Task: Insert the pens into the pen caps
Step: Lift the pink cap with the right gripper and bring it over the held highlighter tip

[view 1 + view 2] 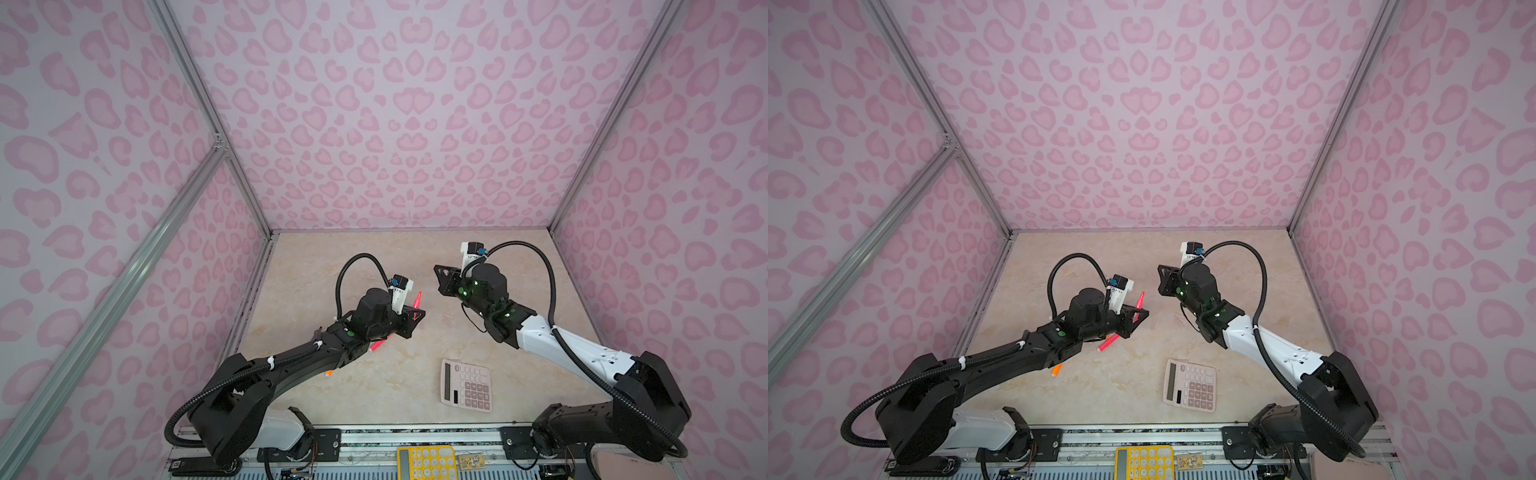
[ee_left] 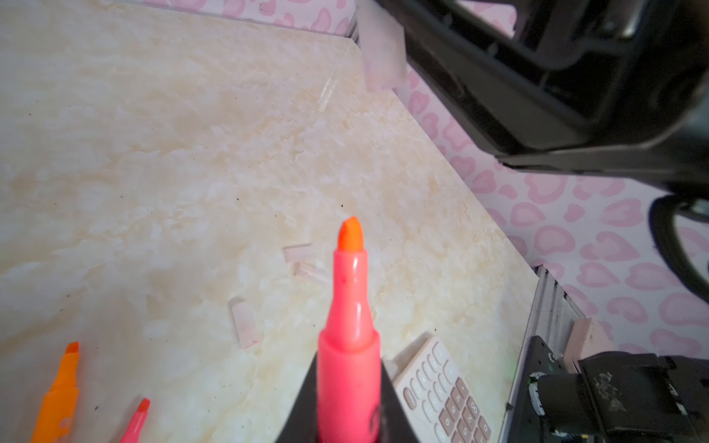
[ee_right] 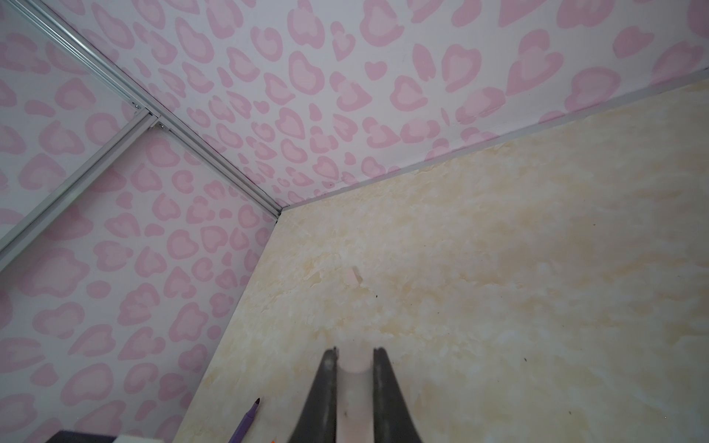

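The left pincer [image 1: 417, 316] was clamped on a pink-red pen [image 1: 418, 300], near the centre in the lower half of both top views, with its tip sticking out beyond the jaws. The right pincer [image 3: 355, 352], just right of centre in those views, was closed on a clear cap [image 3: 355, 383]. Pen tip and cap were near each other but apart, and not yet in line.

The step in hand looked like mating the two in mid-air. To do it well, the cap's mouth should be turned to face the tip, and both axes brought into one line before any push. Then a slow, straight approach, because a skewed entry would likely jam the angled tip against the rim or lever the cap out of its grip.

The pen was glossy, smooth plastic: a round barrel stepping at a shoulder into a tapered neck, ending in a matte orange chisel tip. The cap was a short, colourless tube, probably slippery and slightly springy under pressure. Several loose caps [image 2: 243, 324] lay faint against the beige marbled surface [image 2: 153, 153], with a pink calculator [image 1: 466, 385] lower right of centre.
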Tool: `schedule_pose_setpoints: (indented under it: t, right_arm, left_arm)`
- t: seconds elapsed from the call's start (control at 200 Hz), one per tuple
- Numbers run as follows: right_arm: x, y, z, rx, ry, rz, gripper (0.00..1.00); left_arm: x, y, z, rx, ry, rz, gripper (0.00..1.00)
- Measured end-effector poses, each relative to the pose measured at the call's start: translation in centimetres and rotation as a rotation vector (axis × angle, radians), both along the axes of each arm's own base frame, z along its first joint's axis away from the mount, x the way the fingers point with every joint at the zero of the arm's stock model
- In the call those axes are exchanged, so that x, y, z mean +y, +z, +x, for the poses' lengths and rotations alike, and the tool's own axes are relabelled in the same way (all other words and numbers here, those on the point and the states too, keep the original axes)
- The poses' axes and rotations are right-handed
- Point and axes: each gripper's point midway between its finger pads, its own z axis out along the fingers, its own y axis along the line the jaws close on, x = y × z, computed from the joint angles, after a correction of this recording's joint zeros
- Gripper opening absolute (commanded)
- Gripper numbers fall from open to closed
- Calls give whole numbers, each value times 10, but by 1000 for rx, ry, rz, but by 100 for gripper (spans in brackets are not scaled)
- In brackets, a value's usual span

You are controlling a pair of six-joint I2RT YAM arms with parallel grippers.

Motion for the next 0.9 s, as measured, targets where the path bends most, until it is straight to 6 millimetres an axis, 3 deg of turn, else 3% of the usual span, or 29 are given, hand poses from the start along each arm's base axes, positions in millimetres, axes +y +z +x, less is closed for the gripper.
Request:
schedule_pose_setpoints:
  t: [0.4,0.68,0.9]
  right_arm:
    - [25,-4,-5,16,88,47,0]
    - [25,-15,-16,39,84,91,0]
    - [30,-4,-23,4,85,127,0]
  left_arm:
    - [-11,4,-7,5,-48,-21,4]
    - [-9,3,-4,3,-28,-15,4]
    - [-8,2,-2,-3,-11,-8,4]
